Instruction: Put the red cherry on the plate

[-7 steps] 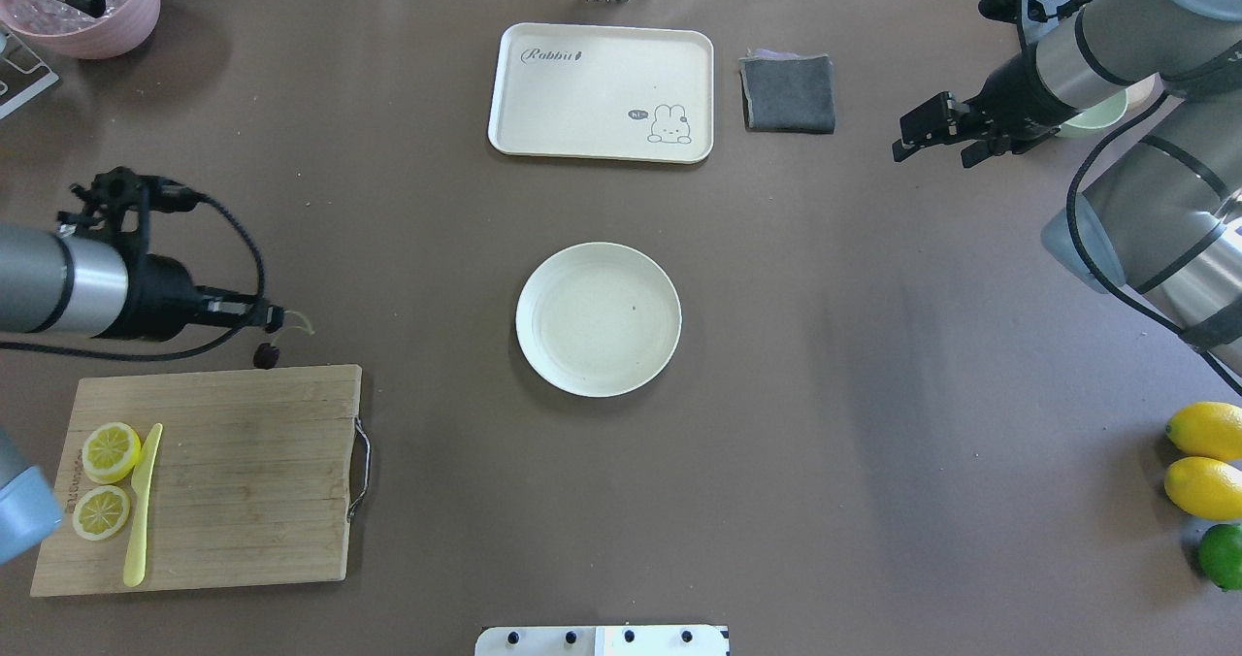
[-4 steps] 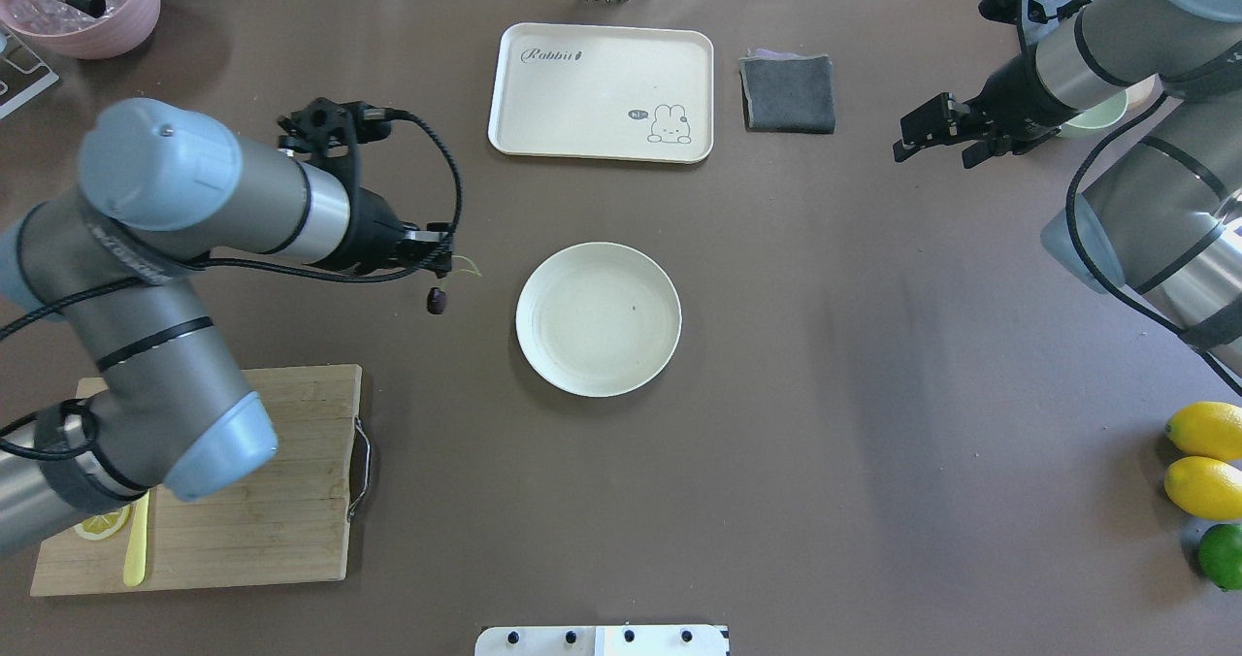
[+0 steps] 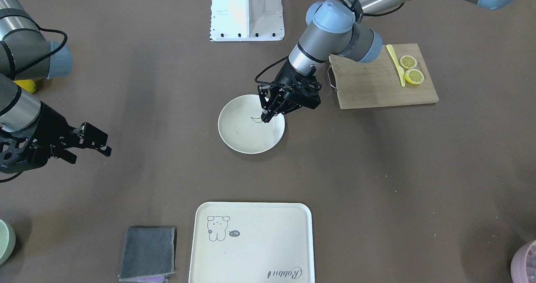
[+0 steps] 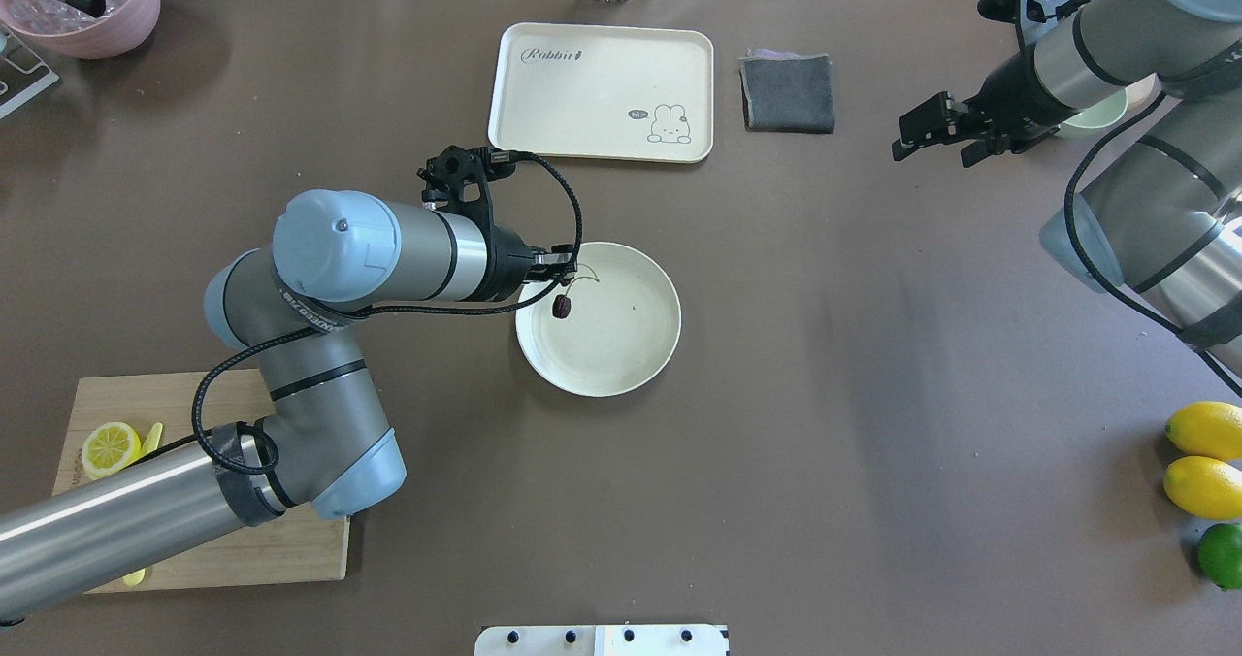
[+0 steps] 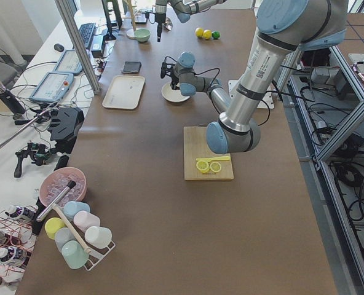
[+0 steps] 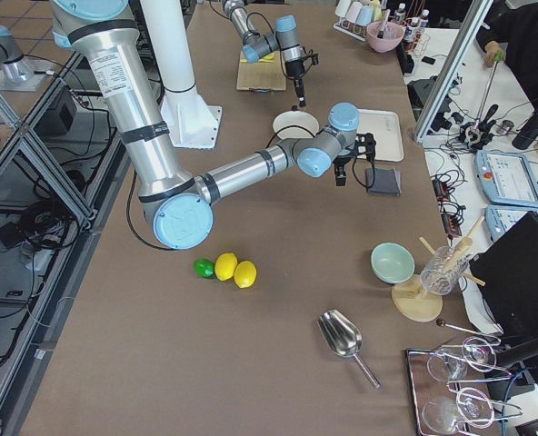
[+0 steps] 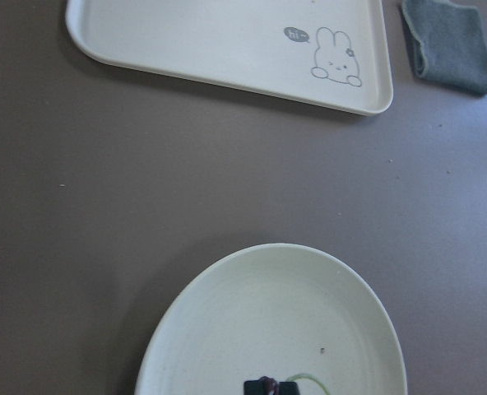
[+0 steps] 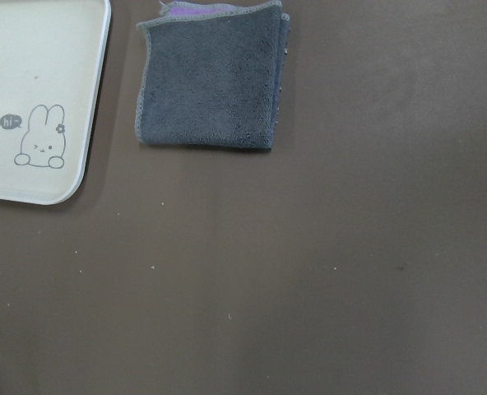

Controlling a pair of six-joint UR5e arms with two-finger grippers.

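The red cherry point(image 4: 561, 307) is a small dark berry hanging by a thin green stem from my left gripper point(image 4: 566, 270), which is shut on a second cherry joined to it. It dangles just above the left inner part of the round cream plate point(image 4: 621, 350) at the table's middle. In the front-facing view the left gripper point(image 3: 265, 117) tilts down over the plate point(image 3: 247, 140), the stem curling out beside it. The left wrist view shows the plate point(image 7: 260, 313) below, with the cherry point(image 7: 266, 383) at the bottom edge. My right gripper point(image 4: 931, 156) hovers open and empty at the far right.
A rabbit tray point(image 4: 602, 93) and a folded grey cloth point(image 4: 788, 93) lie beyond the plate. A wooden cutting board point(image 4: 291, 549) with a lemon slice point(image 4: 111, 447) sits under my left arm. Two lemons point(image 4: 1206, 431) and a lime lie at the right edge.
My left arm has swung right from the cutting board's far edge to the plate's left rim, carrying the cherry with it. The right arm has stayed still.
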